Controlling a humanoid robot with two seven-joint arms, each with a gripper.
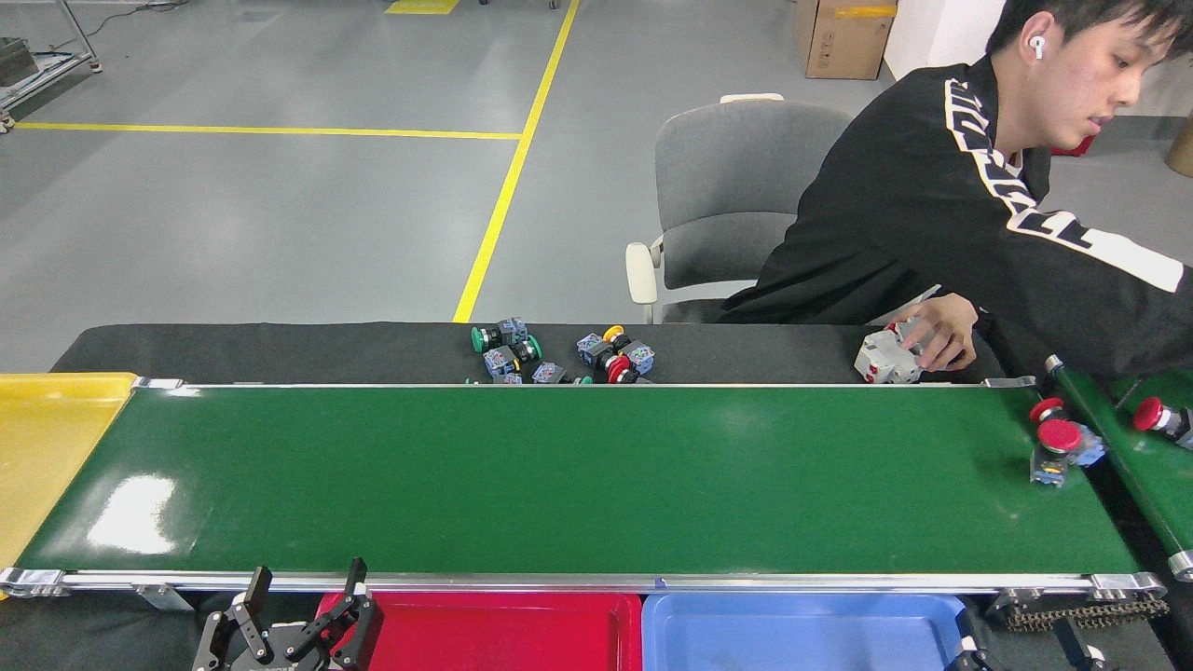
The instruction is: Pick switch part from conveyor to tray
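Observation:
Two red-capped switch parts point(1060, 440) with grey-blue bodies lie at the far right end of the conveyor point(559, 475), a long glossy green belt with silver rails. The rest of the belt is bare. My left gripper point(306, 572) stands open at the bottom left, below the belt's near rail and beside the red tray point(503, 626), with nothing between its fingers. A blue tray point(802, 629) sits right of the red one. Only small tips of my right gripper point(969, 655) show at the bottom edge, right of the blue tray.
A yellow tray point(47, 447) sits at the belt's left end. Several loose switch parts point(559, 356) lie on the black mat behind the belt. A person leans right, one hand point(941, 334) on a grey part. A second green belt point(1151, 457) at right carries another red switch.

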